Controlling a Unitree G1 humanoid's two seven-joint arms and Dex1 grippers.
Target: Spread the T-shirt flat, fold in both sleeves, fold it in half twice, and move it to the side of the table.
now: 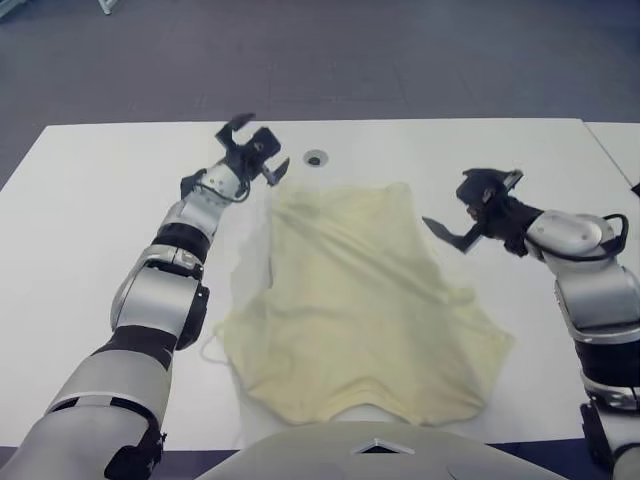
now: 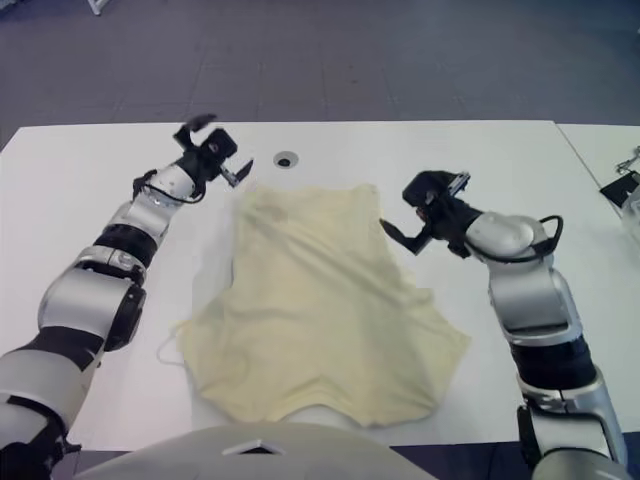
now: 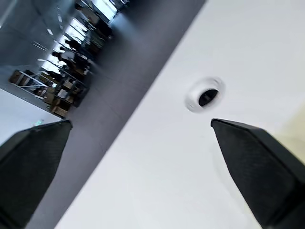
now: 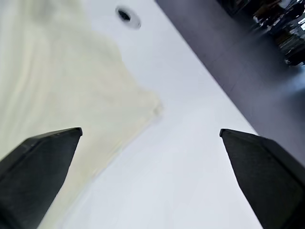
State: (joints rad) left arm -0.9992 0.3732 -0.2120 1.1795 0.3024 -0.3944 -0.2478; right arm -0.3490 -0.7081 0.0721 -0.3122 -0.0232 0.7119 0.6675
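Left eye view is showing one yellow T-shirt [image 1: 350, 310] lying rumpled mid-table [image 1: 100, 200], plus two grippers. The left gripper [image 1: 265, 142] is hovering at its far-left corner and the right gripper [image 1: 470, 200] at its far-right corner, both gaping wide and gripping nothing.

The T-shirt [image 1: 355, 300] is plain pale yellow on a white table [image 1: 90, 210].

White table [image 1: 100, 200] on dark grey floor [image 1: 350, 60].
Round cable hole [image 1: 316, 158] in the tabletop just beside the left gripper [image 1: 262, 148]; second white table [image 1: 615, 135] outward of the right gripper [image 1: 472, 198]; tiled floor beyond both, lit clutter of furniture [image 3: 71, 57] far off.
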